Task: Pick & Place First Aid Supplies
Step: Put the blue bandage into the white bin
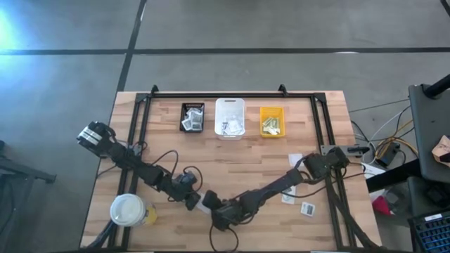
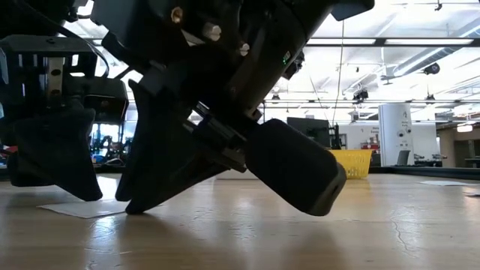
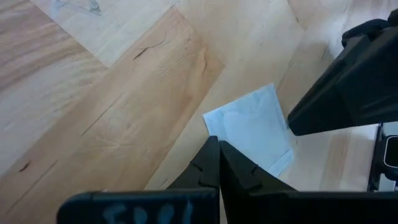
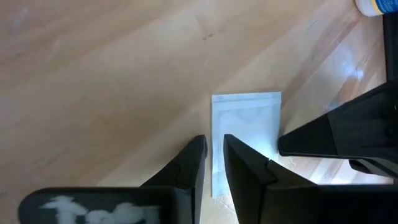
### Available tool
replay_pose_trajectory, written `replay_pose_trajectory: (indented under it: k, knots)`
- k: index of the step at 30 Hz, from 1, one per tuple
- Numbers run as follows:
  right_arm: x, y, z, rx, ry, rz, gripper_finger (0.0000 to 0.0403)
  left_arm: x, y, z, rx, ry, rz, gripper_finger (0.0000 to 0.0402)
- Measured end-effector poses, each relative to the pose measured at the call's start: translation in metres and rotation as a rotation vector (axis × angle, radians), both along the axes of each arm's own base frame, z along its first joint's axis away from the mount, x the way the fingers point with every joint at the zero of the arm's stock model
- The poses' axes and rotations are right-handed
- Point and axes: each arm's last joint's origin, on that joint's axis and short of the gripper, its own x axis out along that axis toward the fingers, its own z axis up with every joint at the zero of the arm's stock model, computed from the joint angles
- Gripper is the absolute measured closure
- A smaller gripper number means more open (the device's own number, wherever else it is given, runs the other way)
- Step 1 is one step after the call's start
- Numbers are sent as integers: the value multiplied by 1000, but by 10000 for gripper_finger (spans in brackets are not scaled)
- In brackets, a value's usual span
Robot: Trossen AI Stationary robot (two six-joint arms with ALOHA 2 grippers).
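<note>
Right wrist view alone shows right gripper point(image 4: 214, 155) straddling white packet point(image 4: 245, 127)

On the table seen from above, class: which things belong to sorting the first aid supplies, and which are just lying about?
Job:
- white packet between both grippers
- loose packets by the right arm
- black bin, white bin, yellow bin, holding packets

Lying about:
- white-lidded cup
- cables off the table's right edge

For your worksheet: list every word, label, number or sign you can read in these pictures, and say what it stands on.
None can be read.
Packets in the black bin: dark patches, too small.
Loose packets on the table: print too small.
Packet between the claws: faint marks, illegible.
White smears on both wrist cameras' housings: blurred.
</note>
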Motion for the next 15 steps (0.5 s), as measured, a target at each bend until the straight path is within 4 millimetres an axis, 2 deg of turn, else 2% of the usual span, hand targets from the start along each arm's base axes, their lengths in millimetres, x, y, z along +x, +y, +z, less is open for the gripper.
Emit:
replay_pose_trajectory:
  k: [5, 10, 15]
  knots:
    - [0, 1, 0, 8, -6, -4, 340, 0, 0, 0, -3, -4, 0, 401]
    - [6, -5, -12, 48, -8, -63, 339, 2, -1, 1, -21, -31, -2, 401]
    - [9, -6, -22, -64, -59, -99, 339, 2, -1, 1, -23, -27, 1, 401]
